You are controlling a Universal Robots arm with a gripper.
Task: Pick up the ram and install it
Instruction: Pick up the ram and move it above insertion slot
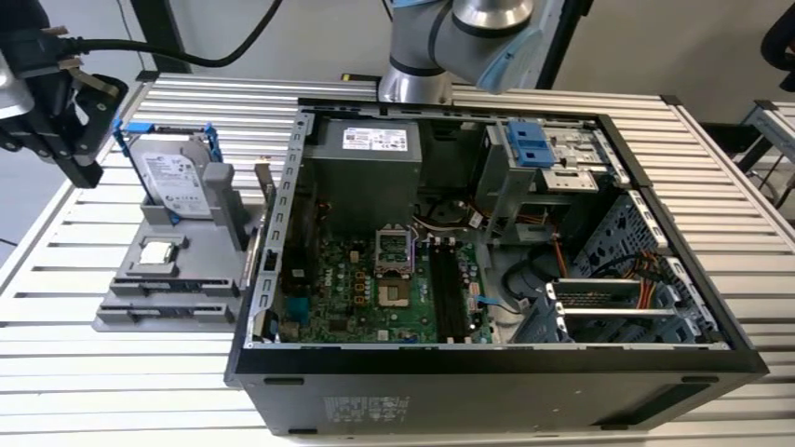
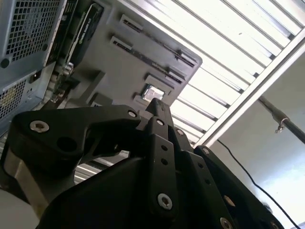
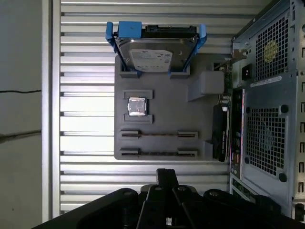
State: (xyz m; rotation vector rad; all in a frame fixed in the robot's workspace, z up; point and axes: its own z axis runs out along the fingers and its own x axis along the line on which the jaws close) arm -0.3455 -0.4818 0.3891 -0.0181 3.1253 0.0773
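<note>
Gripper (image 3: 167, 175) partly cut off; ram (image 3: 158, 135) edge-on in grey holder (image 3: 171, 102)

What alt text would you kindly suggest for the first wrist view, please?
The gripper hangs above a gray holder on a slatted metal table, nearest the ram standing in its long slots. Beyond sit a small square silver chip and a hard drive in a blue frame; a computer case stands alongside.
</note>
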